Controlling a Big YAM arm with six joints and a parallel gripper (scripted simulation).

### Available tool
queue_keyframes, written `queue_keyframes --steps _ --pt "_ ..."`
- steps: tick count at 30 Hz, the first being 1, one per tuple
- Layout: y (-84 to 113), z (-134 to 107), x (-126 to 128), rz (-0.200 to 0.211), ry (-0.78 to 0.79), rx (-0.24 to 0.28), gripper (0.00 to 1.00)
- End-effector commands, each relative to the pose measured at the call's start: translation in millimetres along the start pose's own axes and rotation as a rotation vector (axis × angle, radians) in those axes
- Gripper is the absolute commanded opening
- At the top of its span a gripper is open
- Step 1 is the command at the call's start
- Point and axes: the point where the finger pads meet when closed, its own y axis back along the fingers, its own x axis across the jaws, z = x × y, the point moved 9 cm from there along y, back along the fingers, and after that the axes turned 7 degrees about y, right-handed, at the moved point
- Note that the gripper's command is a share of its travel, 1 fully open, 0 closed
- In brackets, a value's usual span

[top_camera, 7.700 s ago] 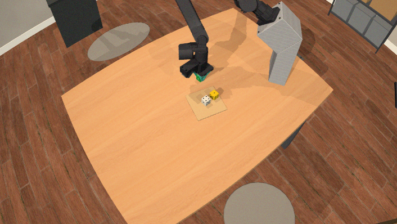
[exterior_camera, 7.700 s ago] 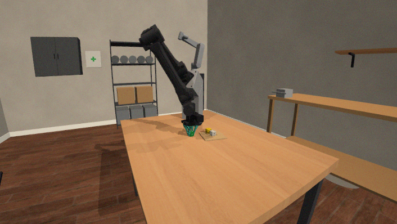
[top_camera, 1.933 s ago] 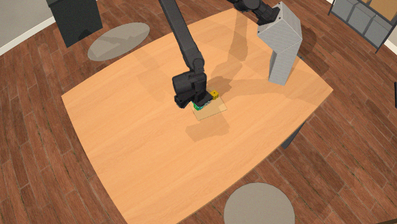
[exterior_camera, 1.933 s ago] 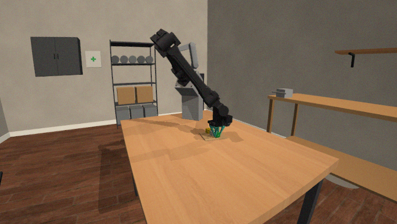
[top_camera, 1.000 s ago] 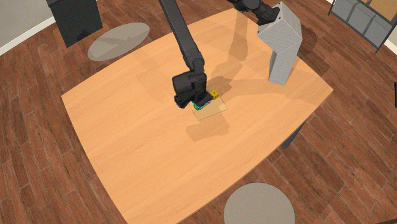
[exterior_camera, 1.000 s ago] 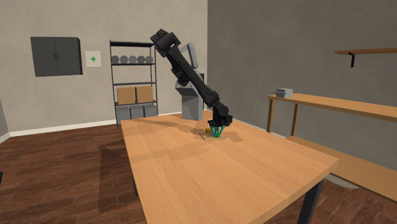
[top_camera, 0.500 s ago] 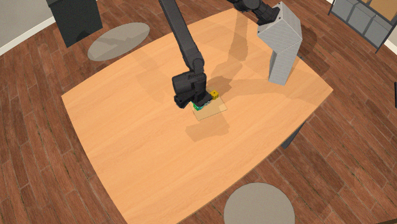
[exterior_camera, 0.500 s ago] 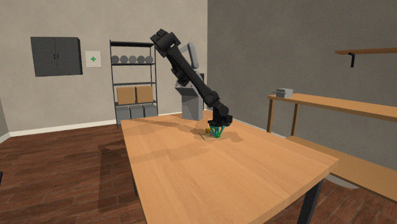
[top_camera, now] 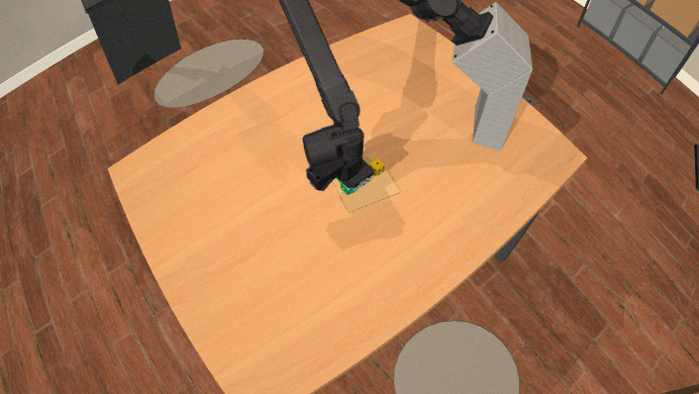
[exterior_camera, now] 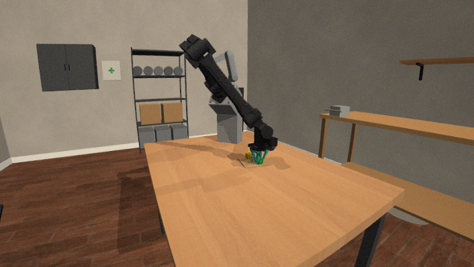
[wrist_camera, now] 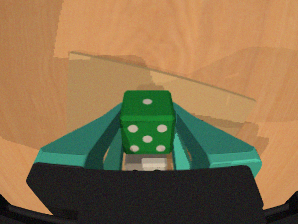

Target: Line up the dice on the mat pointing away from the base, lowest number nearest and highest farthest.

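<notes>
The gripper (top_camera: 348,189) (exterior_camera: 260,162) (wrist_camera: 147,110) grips the green die (top_camera: 345,188) (exterior_camera: 260,161) (wrist_camera: 147,122) over the mat (top_camera: 368,198) (exterior_camera: 247,164) (wrist_camera: 90,82), well in from the bench (top_camera: 248,257) (exterior_camera: 255,208) (wrist_camera: 200,25) corners; the yellow die (top_camera: 377,166) (exterior_camera: 248,155) sits nearer the base-side edge.

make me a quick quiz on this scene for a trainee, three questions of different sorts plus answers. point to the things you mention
1. Which die stands nearest the robot's base (top_camera: 495,130) (exterior_camera: 231,132)?
2. True or false: the pincer (top_camera: 349,188) (exterior_camera: 259,161) (wrist_camera: 147,110) has its fingers on either side of the yellow die (top_camera: 377,166) (exterior_camera: 248,155).
3. Fill the gap: in the wrist view, the green die (top_camera: 345,188) (exterior_camera: 260,161) (wrist_camera: 147,134) shows a face with five pips and another with ___.

Key: 1. the yellow die; 2. false; 3. one
</notes>
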Motion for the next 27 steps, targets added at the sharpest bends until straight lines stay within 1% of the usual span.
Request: queue_keyframes --steps 1,27 --pt "4.5 4.7 6.5 0.008 0.024 -0.011 0.26" --pt "3.7 1.4 9.5 0.008 0.027 -0.01 0.26"
